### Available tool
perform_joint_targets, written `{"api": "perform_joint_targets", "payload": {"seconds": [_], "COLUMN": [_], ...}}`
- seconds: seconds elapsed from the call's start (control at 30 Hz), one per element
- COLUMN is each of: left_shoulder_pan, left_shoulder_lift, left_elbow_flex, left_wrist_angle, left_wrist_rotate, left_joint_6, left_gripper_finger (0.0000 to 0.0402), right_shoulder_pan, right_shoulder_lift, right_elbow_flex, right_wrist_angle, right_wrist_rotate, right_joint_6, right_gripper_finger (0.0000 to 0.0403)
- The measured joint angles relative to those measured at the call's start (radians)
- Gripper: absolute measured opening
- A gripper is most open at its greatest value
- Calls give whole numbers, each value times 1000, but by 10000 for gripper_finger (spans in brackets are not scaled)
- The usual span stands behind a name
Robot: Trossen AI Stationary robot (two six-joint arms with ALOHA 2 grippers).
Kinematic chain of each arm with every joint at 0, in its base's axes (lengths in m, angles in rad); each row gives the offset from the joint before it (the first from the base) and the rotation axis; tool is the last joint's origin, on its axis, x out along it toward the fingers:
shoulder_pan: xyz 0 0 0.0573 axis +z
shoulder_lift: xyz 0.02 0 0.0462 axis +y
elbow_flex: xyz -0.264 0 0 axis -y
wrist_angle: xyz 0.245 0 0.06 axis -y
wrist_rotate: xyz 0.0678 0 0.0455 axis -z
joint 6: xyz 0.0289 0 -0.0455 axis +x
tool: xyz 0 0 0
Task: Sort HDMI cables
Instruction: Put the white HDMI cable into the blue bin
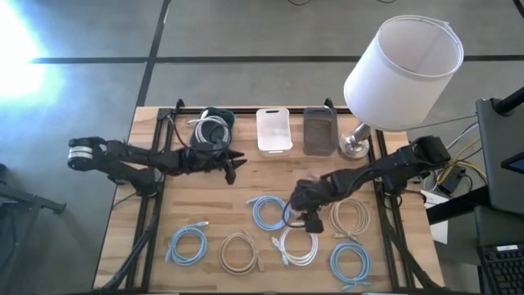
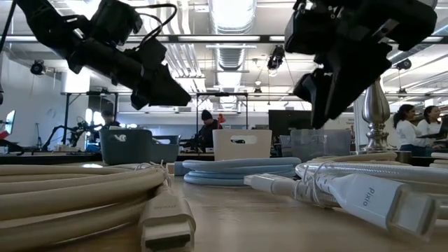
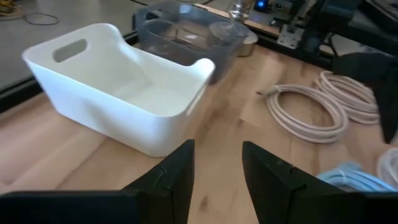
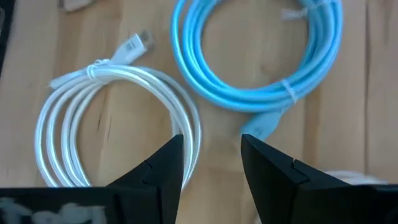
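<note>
My right gripper (image 1: 301, 215) hangs above the table (image 1: 246, 184), fingers apart and empty, over the gap between the mid-table blue coil (image 1: 268, 212) and the white coil (image 1: 298, 247). In its wrist view the two dark fingers (image 4: 158, 171) frame bare wood, with the white coil (image 4: 106, 124) to one side and a blue coil (image 4: 258, 56) beyond; neither is touched.

My left gripper (image 1: 232, 166) is held above the far left part of the table, near the white bin (image 1: 274, 129), fingers apart and empty. Its wrist view shows the white bin (image 3: 124, 93) just ahead, the grey bin (image 3: 186, 31) behind it, and two beige coils (image 3: 311, 109) off to the side.

Cable count on the table: blue coil near left (image 1: 187, 245); beige coil (image 1: 239, 251) to its right; white coil near centre; blue coil near right (image 1: 350, 264); beige coil (image 1: 350, 216) right of my right gripper; another beige coil behind that gripper; blue coil at mid-table. All lie flat and, but for the two beige coils at right, apart from one another. A dark bin (image 1: 210, 131) at far left holds at least one white coil (image 1: 211, 129).

A lamp (image 1: 401, 74) stands at the far right corner, beside the grey bin (image 1: 320, 131).
</note>
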Motion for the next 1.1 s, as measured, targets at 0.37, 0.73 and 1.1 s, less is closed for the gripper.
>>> {"api": "perform_joint_targets", "payload": {"seconds": [0.37,0.73,1.1], "left_shoulder_pan": [-86,-237,-325], "left_shoulder_lift": [0,0,0], "left_elbow_flex": [0,0,0], "left_wrist_angle": [4,7,15], "left_wrist_rotate": [9,13,8], "left_joint_6": [-24,-43,-101], "left_gripper_finger": [138,138,138], "right_shoulder_pan": [67,86,85], "right_shoulder_lift": [111,182,170], "right_elbow_flex": [2,3,10], "right_wrist_angle": [-13,-1,-11], "right_wrist_rotate": [-1,0,-3], "right_joint_6": [131,129,133], "right_gripper_finger": [139,127,33]}}
